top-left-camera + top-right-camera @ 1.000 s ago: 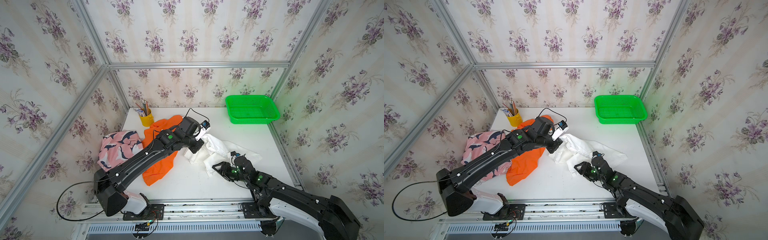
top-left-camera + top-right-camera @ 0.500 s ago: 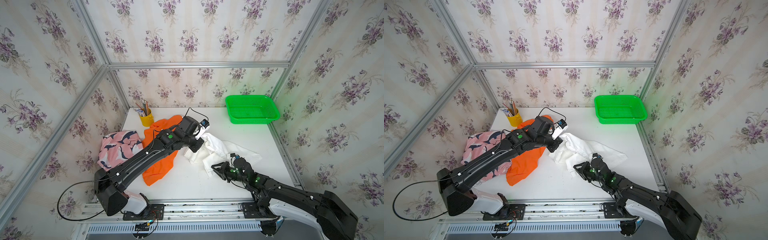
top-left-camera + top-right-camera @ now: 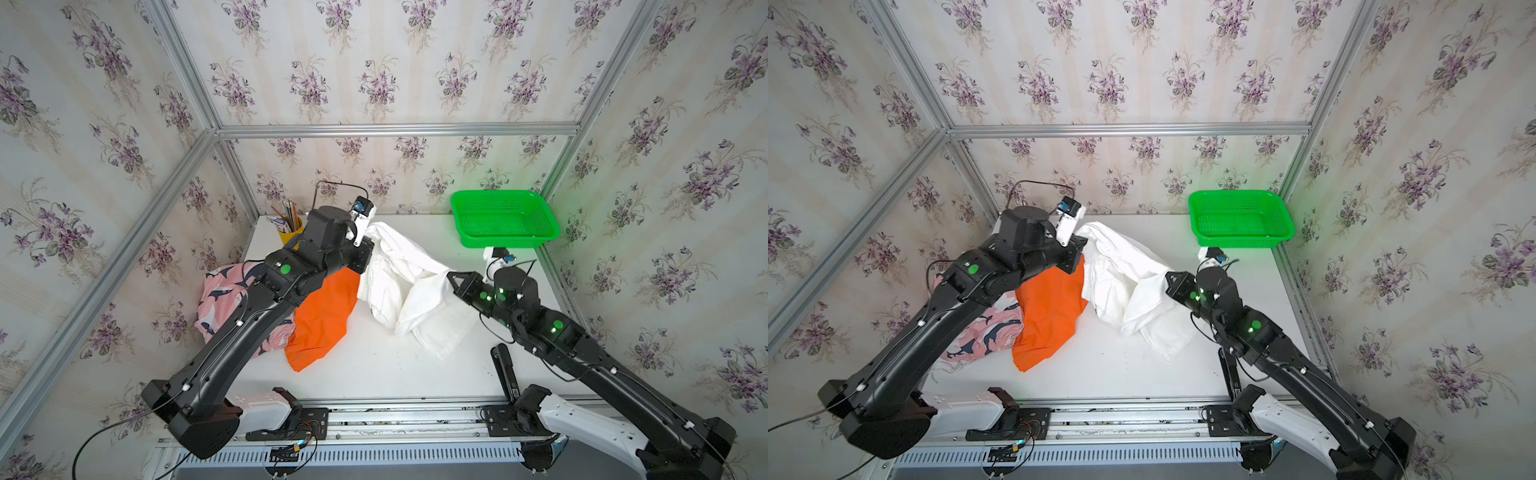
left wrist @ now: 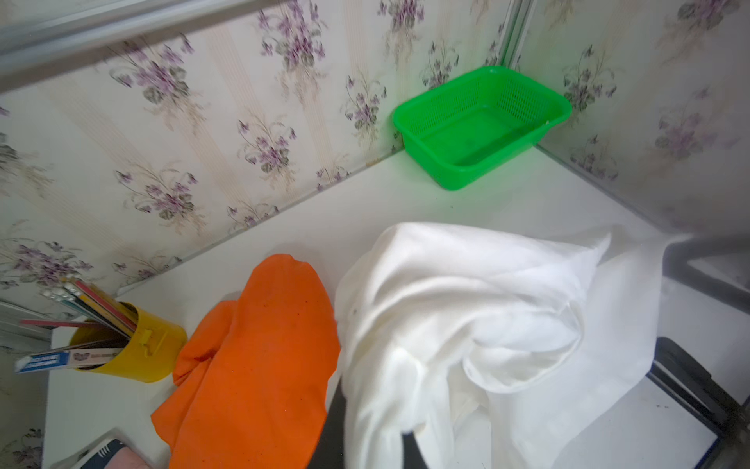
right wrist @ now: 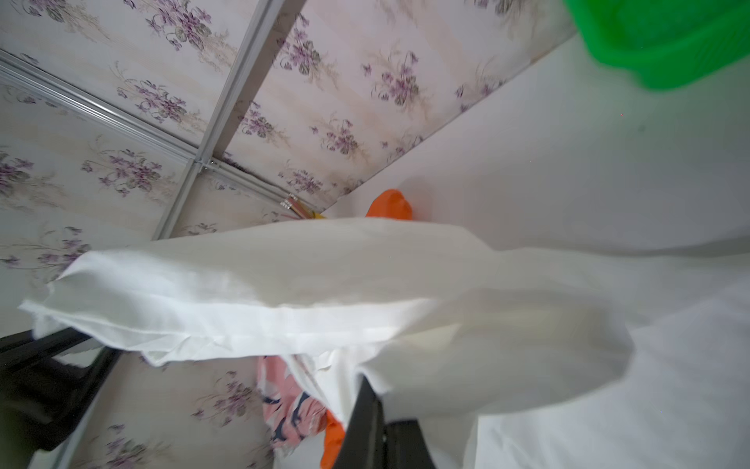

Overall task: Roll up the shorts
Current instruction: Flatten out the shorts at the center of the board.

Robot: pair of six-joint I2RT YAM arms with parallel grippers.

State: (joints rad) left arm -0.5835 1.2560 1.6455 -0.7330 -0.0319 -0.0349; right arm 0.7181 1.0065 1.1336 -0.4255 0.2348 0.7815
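Observation:
The white shorts (image 3: 399, 282) (image 3: 1121, 286) hang stretched above the table between my two grippers. My left gripper (image 3: 367, 240) (image 3: 1080, 242) is shut on their back-left end; in the left wrist view its jaws (image 4: 369, 438) are buried in white cloth (image 4: 466, 316). My right gripper (image 3: 450, 276) (image 3: 1168, 276) is shut on their right edge, and the cloth (image 5: 324, 284) drapes over its fingers (image 5: 365, 418). The orange shorts (image 3: 324, 316) (image 3: 1050, 316) lie flat left of centre. The pink shark-print shorts (image 3: 220, 291) (image 3: 984, 332) lie crumpled under my left arm.
A green basket (image 3: 498, 194) (image 3: 1237, 194) stands at the back right corner, just behind my right wrist. A yellow cup of pencils (image 3: 291, 232) (image 4: 134, 349) stands at the back left. Papered walls and metal rails close in three sides.
My right gripper shut on the white shorts' edge and rose toward the back. My left gripper pulled its end up and back-left, so the cloth lifted and stretched between them.

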